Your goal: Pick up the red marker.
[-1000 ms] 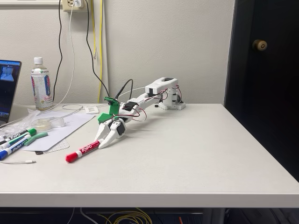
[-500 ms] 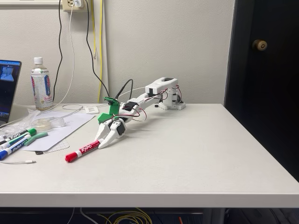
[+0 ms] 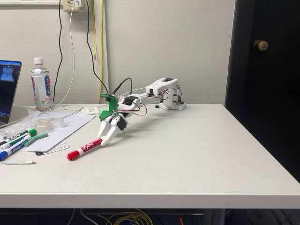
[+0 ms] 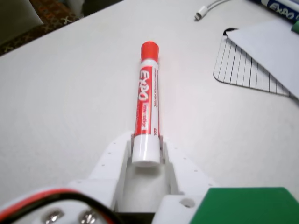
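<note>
Between the two white fingers of my pincer (image 4: 145, 150) sits the blunt tail of the red marker (image 4: 147, 98), clamped at the very end of its white barrel, cap pointing away from me. From the fixed view the marker (image 3: 86, 148) slopes down from the pincer (image 3: 100, 142) toward the surface (image 3: 187, 154); I think the red cap is touching or just above it, but the angle leaves that unclear. It looks like a light, stiff plastic tube, smooth enough to slip or pivot. I judge this end-grip risky: the long free length could swing in the fingers, and a hold nearer the label's middle would be steadier.
</note>
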Action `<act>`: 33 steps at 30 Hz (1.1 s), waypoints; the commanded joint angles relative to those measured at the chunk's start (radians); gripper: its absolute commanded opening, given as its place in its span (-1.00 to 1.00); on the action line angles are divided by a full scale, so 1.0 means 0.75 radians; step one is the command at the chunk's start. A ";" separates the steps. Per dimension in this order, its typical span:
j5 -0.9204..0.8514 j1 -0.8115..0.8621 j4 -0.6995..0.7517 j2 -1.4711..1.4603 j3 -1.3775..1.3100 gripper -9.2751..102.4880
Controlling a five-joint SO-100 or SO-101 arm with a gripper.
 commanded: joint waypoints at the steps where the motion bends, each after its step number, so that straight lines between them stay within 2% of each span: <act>1: 0.016 -0.006 0.082 0.141 -0.072 -0.74; 16: 0.145 -0.033 0.589 0.411 -0.074 -0.74; 33: 0.063 -0.045 1.370 0.720 -0.074 -0.74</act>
